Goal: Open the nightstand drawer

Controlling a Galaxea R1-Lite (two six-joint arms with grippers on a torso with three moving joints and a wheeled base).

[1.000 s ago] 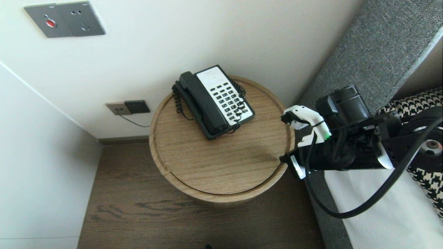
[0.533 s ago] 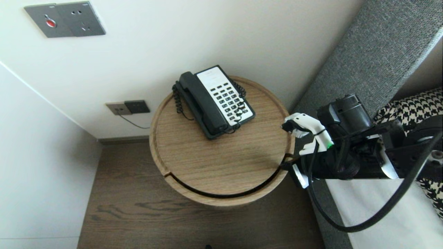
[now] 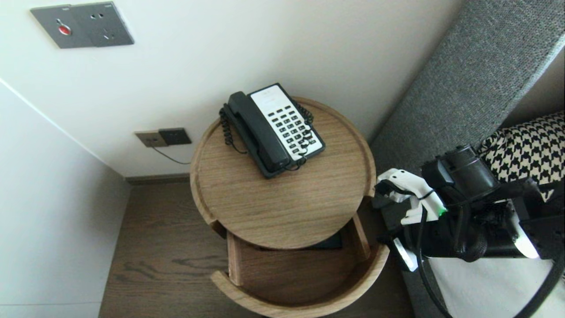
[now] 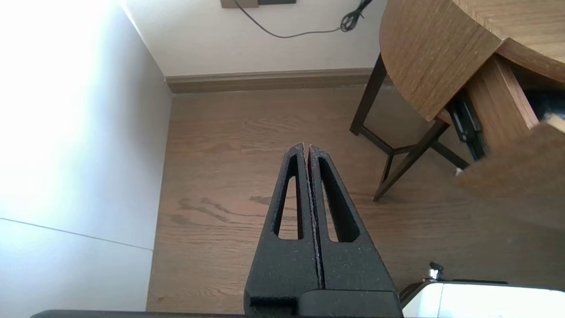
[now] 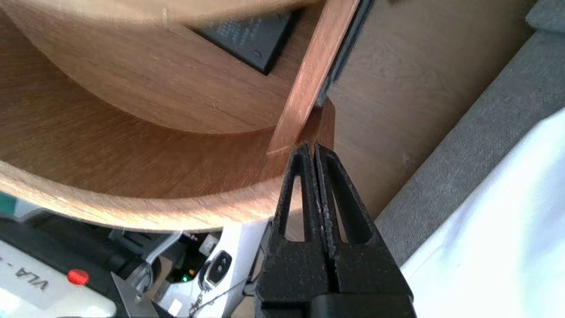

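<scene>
From the head we see the drawer [image 3: 304,308] open under the round table [image 3: 282,207], which carries a telephone [image 3: 273,128]. Our left wrist shows the left gripper [image 4: 306,146] closed and empty above the floor [image 4: 229,176]. Our right wrist shows the right gripper [image 5: 310,146] closed, seemingly touching the drawer's corner, with the bed frame [image 5: 463,132] close beside.

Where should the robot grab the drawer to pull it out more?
Probably the drawer's curved front wall, pinched over its top rim from above, near the right end. That rim is thin and stands bare, and the shut right tool sits right by that corner.
</scene>
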